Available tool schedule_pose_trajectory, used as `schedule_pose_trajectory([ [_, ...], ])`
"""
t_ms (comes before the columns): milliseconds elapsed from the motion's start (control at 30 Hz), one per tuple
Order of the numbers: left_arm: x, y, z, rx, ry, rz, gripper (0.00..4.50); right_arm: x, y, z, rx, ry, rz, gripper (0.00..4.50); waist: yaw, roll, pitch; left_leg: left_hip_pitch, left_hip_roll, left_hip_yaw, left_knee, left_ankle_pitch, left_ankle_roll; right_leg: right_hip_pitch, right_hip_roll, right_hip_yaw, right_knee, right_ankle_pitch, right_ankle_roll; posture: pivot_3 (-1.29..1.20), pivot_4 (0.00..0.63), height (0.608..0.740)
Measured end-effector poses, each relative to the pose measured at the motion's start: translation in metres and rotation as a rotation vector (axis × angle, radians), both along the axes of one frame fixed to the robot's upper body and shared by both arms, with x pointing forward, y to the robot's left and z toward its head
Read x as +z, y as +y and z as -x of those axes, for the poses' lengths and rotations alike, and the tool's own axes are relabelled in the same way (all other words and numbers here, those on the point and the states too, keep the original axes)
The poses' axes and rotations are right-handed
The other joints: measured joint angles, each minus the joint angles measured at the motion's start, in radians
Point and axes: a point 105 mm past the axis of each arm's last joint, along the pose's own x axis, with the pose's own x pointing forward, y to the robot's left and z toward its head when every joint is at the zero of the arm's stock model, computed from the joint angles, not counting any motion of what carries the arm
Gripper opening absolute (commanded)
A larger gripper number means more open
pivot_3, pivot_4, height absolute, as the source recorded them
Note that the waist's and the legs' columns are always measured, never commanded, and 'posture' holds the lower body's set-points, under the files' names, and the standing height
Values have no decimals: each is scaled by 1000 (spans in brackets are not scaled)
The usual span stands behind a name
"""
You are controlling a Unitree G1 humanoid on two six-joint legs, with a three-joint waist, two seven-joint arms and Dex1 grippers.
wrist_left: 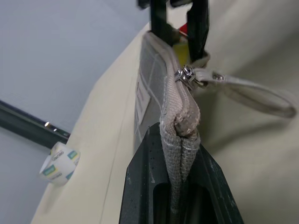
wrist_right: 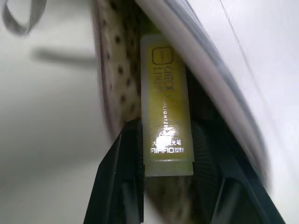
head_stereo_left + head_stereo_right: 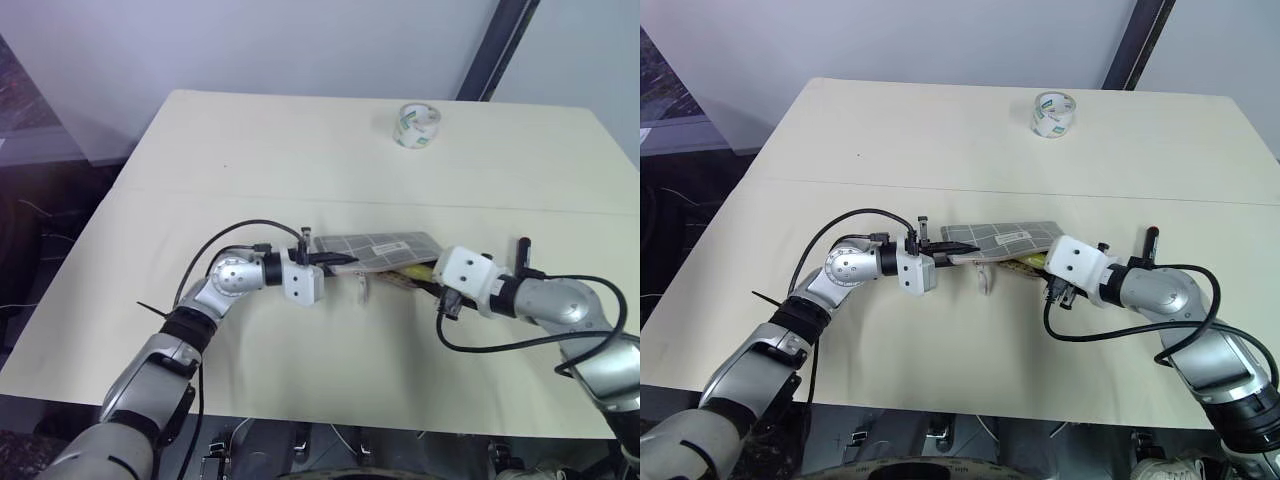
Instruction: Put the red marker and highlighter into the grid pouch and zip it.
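Item: flat grey fabric grid pouch with white grid lines (image 3: 385, 247). Held off the cream table (image 3: 300, 150) near its middle, between my two grippers. My left gripper (image 1: 180, 154) is clamped on the pouch's seam end; in the left wrist view the folded grey fabric edge stands pinched between my two black fingers (image 1: 140, 186). Just past that grip sits the silver zipper slider (image 1: 186, 74), with a pale fabric pull loop (image 1: 254, 91) hanging off to one side. The mouth at the far end gapes; a spotted tan lining shows inside in the right wrist view.

Item: slim translucent yellow highlighter (image 2: 166, 102). My right gripper (image 2: 168, 158) is closed on its rear end, one black finger (image 2: 119, 172) at each side of the barrel. The forward part of the barrel lies inside the pouch mouth, against the spotted lining, under the grey upper wall.

Item: red marker (image 1: 184, 29). A spot of red shows at the far end of the pouch, beside something yellow; I cannot tell more.

Writing: highlighter barrel reads "AIHAO" near my fingers, with part of "LIGHTER" along its length; other characters not legible. Small white label on the pouch face, text unreadable.

Item: roll of clear tape (image 3: 416, 125), green-and-white printed core, well apart at the table's far side.
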Motion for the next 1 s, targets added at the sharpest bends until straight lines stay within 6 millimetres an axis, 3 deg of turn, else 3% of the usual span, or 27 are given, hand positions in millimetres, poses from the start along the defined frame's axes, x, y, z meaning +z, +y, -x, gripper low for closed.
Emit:
schedule_pose_trajectory([
  [200, 2, 2, 0, -14, 51, 20, 0, -4, 9, -5, 73, -113, 47, 848, 1, 0, 0, 0, 0, 0, 1, 0, 0, 0, 0, 0, 1, 0, 0, 0, 150, 740],
  [367, 2, 2, -1, -5, 66, 33, 0, -1, 4, 0, 49, -112, -54, 3190, 1, 0, 0, 0, 0, 0, 1, 0, 0, 1, 0, 0, 2, 0, 0, 0, 150, 740],
  [433, 1, 2, -2, 15, 78, 47, 0, 8, 1, 7, 25, -119, -129, 4330, 3, 0, 0, 0, 0, 0, 1, 0, 0, 1, 0, 0, 2, 0, 0, 0, 150, 740],
  [600, -8, 10, -9, 83, 86, 35, 0, 16, 6, 46, -10, 49, -351, 4427, 3, 0, 0, 0, 0, -1, 0, 0, 0, 2, 0, 0, 3, 0, 1, 0, 150, 740],
  [700, -14, 15, -17, 133, 97, 29, 0, 33, 14, 66, -36, 104, -563, 4427, 0, 0, 0, 0, 0, -1, 1, 0, 0, 3, 0, 0, 3, 0, 0, 0, 150, 740],
  [800, -11, 19, -24, 164, 90, 31, 0, 48, -17, 56, -204, -19, -618, 4427, -1, -1, 0, 3, 0, 0, 2, 0, 0, 4, 0, 1, 1, 0, 0, 0, 150, 740],
  [933, -8, 22, -31, 191, 80, 35, 0, 52, -105, 20, -664, -237, -474, 4427, 2, -1, 0, 5, 0, 2, 2, 0, 0, 5, -2, -1, 0, 2, -2, 0, 150, 740],
  [1000, -10, 23, -32, 194, 78, 25, 0, 48, -133, 14, -821, -260, -457, 4427, 4, -1, 0, 5, 0, 2, 1, 0, 0, 3, -2, -1, 1, 2, -2, 0, 150, 740],
])
